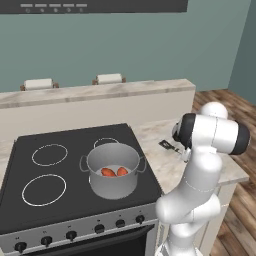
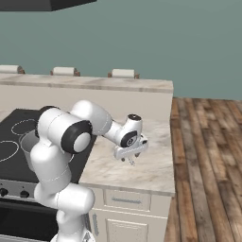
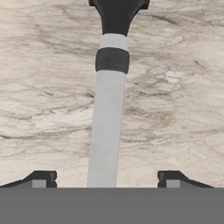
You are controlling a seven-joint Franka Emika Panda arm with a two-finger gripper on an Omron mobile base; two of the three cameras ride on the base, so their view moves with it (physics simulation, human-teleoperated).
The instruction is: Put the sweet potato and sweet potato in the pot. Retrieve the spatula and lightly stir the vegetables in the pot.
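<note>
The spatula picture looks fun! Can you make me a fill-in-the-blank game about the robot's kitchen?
1. The two sweet potatoes lie inside the ____.
2. The pot stands on the ____.
3. The spatula lies flat on the marble ____.
4. In the hand view, the spatula's pale handle runs between the two fingertips of the gripper, whose jaws stand ____.

Missing words: pot; stove; counter; open

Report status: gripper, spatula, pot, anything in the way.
Gripper open, low over the counter, fingertips either side of the spatula handle, not gripping. Both sweet potatoes in the pot. Nothing in the way.
</note>
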